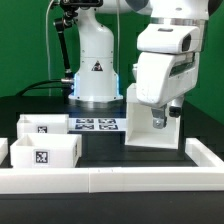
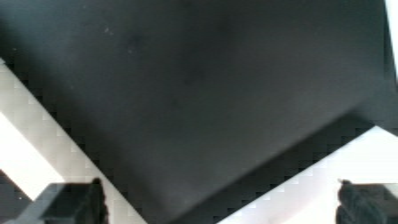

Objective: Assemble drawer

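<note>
The drawer housing stands upright on the dark surface directly under and behind the claw. It is a plain white plastic box, taller than the other parts, and the arm's wrist hides its upper part in the exterior view. Whether the claw touches it cannot be told.

The claw is spread wide and holds nothing. In the wrist view its two dark fingers sit at opposite edges of the picture with only a dark field between them. Plain white plastic runs slantwise on either side of that field. I cannot tell whether the dark area is the surface or the inside of the housing.

The two small trays lie well apart from the claw, toward the exterior view's left. The rear tray and the front tray are both white, low and open at the top, and each bears a black-and-white square tag. They sit just beside each other.

The marker board lies flat between the trays and the housing, just beside the claw on the exterior view's left.
</note>
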You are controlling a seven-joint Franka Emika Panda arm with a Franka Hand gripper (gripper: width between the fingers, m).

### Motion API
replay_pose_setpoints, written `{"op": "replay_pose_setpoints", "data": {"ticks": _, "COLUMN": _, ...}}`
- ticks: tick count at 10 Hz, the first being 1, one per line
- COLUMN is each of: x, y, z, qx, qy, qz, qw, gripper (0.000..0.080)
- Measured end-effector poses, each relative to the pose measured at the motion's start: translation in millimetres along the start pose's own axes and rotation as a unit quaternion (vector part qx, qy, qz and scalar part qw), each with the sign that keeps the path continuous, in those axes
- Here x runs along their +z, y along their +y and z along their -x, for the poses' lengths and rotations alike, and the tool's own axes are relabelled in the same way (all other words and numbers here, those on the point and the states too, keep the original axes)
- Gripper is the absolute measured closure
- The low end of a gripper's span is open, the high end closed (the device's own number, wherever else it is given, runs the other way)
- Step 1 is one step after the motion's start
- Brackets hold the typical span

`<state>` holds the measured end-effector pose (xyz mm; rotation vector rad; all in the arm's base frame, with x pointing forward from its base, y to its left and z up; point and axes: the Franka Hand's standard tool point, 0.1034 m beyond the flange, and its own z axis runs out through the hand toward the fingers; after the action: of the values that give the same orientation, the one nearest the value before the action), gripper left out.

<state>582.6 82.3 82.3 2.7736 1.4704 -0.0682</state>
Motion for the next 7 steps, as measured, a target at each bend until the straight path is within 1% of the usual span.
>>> {"op": "replay_pose_setpoints", "data": {"ticks": 5, "x": 0.2, "y": -0.4, "z": -0.5, "qx": 0.003, "qy": 0.0, "qz": 0.0, "qw": 1.0, "gripper": 0.015}}
{"op": "replay_pose_setpoints", "data": {"ticks": 6, "x": 0.5, "y": -0.1, "z": 0.5, "qx": 0.008, "qy": 0.0, "qz": -0.001, "qw": 1.0, "gripper": 0.015}}
{"op": "replay_pose_setpoints", "data": {"ticks": 7, "x": 1.3, "y": 1.0, "z": 5.7, "qx": 0.027, "qy": 0.0, "qz": -0.003, "qw": 1.0, "gripper": 0.015}}
